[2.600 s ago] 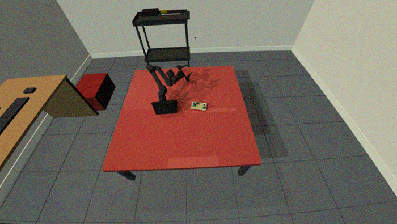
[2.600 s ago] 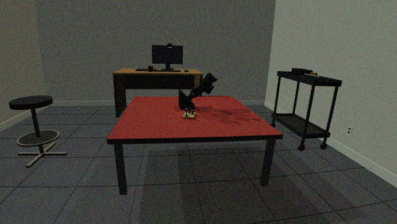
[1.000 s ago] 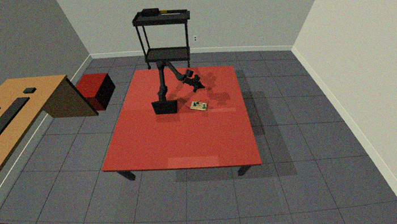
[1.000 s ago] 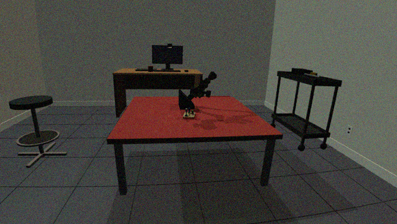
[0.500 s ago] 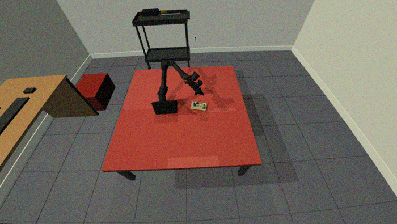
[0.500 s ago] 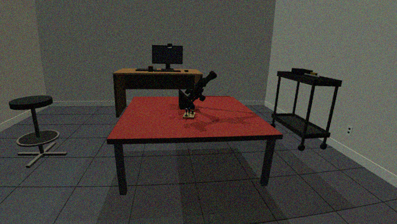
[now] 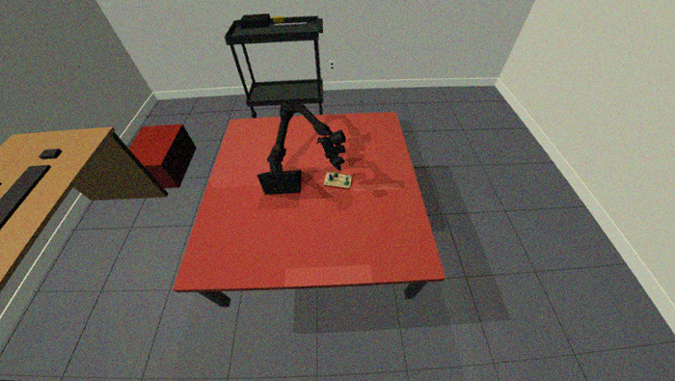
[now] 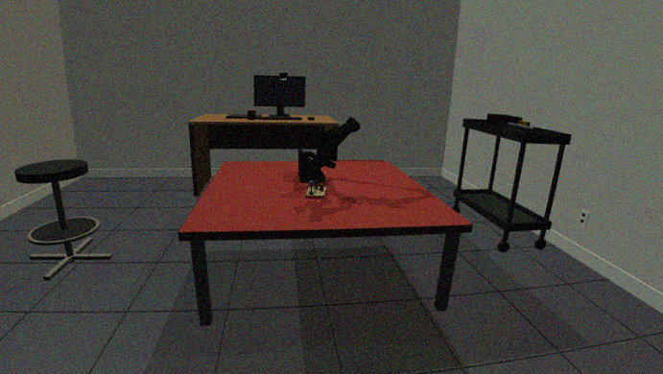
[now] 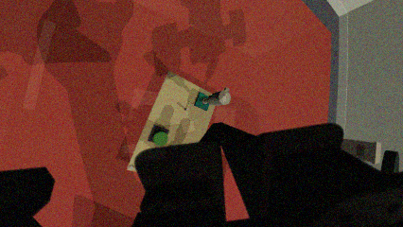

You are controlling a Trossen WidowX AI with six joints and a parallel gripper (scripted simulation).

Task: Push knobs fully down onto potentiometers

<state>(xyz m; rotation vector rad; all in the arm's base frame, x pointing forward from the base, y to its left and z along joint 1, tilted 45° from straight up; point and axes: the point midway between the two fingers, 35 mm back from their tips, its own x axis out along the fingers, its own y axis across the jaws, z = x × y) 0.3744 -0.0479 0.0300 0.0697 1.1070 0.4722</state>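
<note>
The cream circuit board (image 7: 335, 184) (image 8: 315, 195) (image 9: 163, 96) stands on the red table. In the wrist view a teal square part (image 9: 201, 104) near one end carries a grey cylinder (image 9: 223, 97) that sticks up from it. Towards the other end a round green top (image 9: 161, 138) sits over a dark square base. How far down either knob sits cannot be told. My gripper (image 7: 338, 166) (image 8: 320, 180) (image 9: 217, 127) is shut and empty, with its fingertips close above the board's rear edge in the top view. The fingers cover part of the board in the wrist view.
The red table (image 7: 313, 231) (image 8: 259, 204) bears the arm's black base (image 7: 280, 183) beside the board. A black cart (image 7: 285, 92) (image 8: 515, 131) stands behind the table. A wooden desk (image 7: 68, 155) (image 8: 206, 117) and a stool (image 8: 51, 170) stand farther off.
</note>
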